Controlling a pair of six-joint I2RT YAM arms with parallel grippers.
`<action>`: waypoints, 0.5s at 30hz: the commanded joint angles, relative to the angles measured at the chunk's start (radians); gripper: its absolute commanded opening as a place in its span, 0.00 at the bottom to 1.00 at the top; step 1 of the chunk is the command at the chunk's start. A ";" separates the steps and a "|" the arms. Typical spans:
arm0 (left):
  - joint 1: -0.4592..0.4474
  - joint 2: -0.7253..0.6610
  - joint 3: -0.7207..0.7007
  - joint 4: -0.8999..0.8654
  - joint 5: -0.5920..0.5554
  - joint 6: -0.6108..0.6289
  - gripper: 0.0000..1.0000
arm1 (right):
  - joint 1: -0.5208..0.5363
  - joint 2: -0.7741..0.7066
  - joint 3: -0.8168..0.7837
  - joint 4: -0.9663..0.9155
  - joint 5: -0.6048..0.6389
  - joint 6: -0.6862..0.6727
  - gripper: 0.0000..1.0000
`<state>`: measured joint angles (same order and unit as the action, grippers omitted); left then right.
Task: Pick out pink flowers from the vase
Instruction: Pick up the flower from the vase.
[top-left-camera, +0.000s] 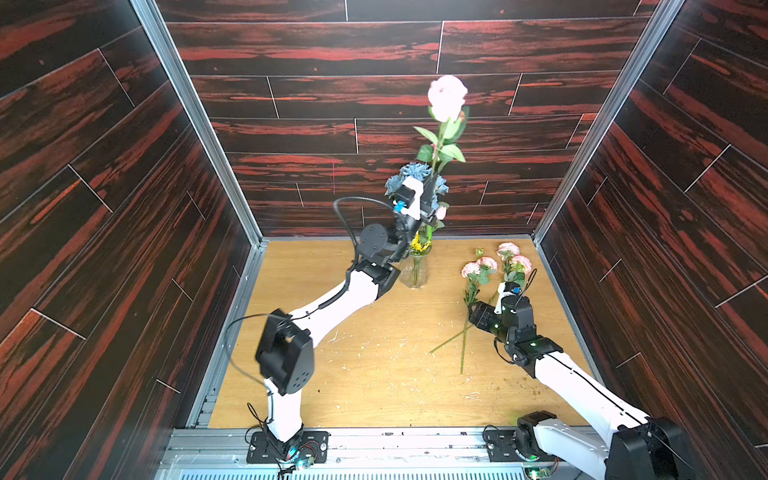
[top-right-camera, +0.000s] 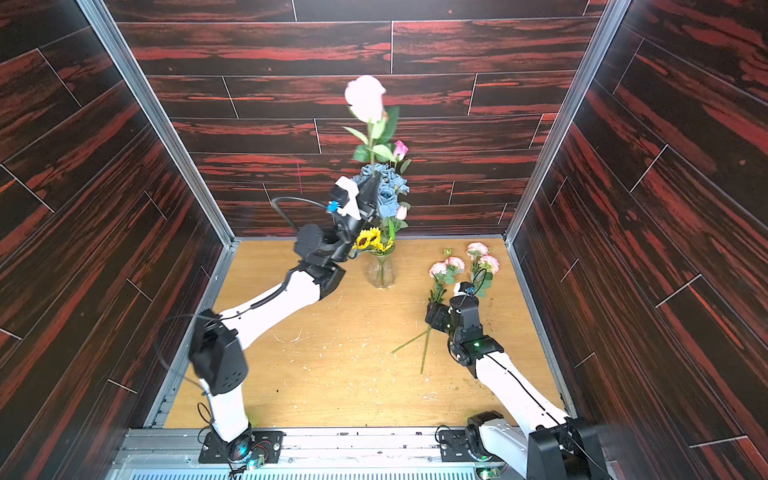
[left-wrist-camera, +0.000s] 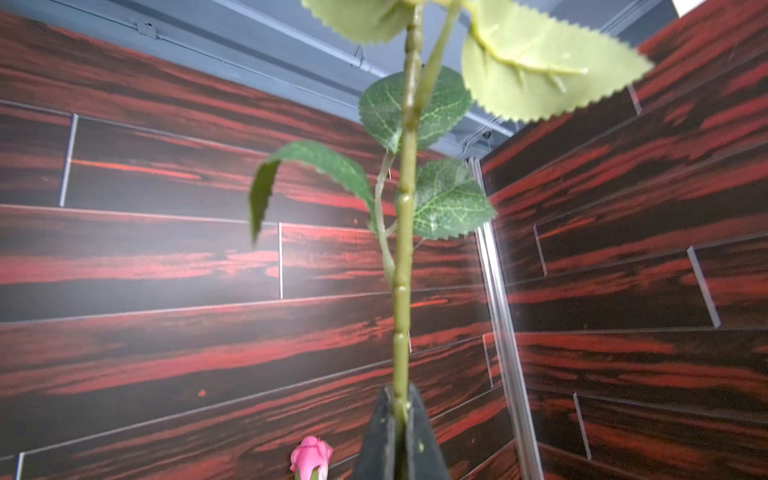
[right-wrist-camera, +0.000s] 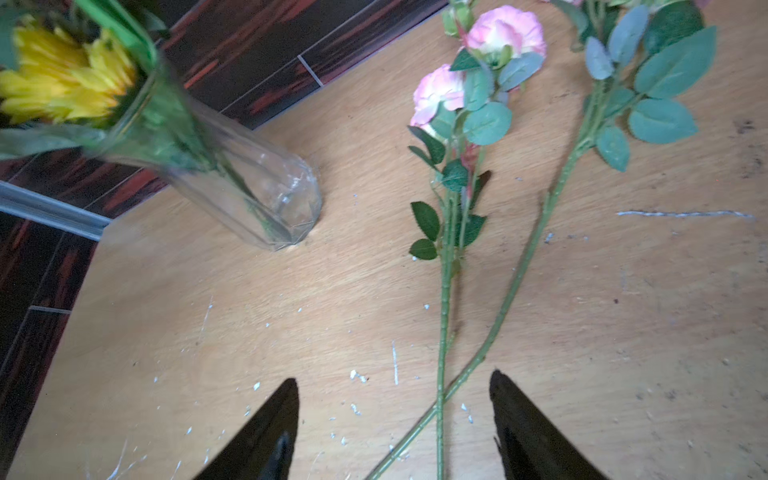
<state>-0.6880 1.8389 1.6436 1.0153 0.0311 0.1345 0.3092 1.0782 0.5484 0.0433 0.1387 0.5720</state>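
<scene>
Pink flowers (right-wrist-camera: 438, 89) lie on the tabletop (right-wrist-camera: 208, 332), their two stems crossing between the spread fingers of the right pincer (right-wrist-camera: 395, 382). Farther off, the left pincer (left-wrist-camera: 401, 392) is pressed together on a tall pink rose (top-left-camera: 446, 93), with the vase (top-left-camera: 414, 272) just below it.

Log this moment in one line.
left gripper: shut on pale pink rose stem above vase | right gripper: open over two pink sprays on table | pink rosebuds: in vase

vase (top-right-camera: 380, 272) x1 | loose pink stems (right-wrist-camera: 444, 291) x2 | tall pale-pink rose (top-right-camera: 365, 97) x1 | pink buds (top-right-camera: 400, 149) x2 | blue clstr (top-right-camera: 388, 193) x1
</scene>
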 joint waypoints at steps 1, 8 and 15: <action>-0.004 -0.123 -0.073 -0.002 0.055 -0.097 0.00 | 0.001 -0.001 -0.007 0.089 -0.125 -0.027 0.76; -0.004 -0.274 -0.149 -0.383 0.211 -0.218 0.00 | 0.002 -0.120 -0.097 0.269 -0.311 -0.036 0.77; -0.004 -0.347 -0.286 -0.493 0.441 -0.241 0.00 | 0.002 -0.304 -0.211 0.432 -0.383 -0.013 0.93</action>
<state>-0.6884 1.5173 1.4006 0.6090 0.3267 -0.0731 0.3092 0.8227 0.3653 0.3588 -0.1715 0.5591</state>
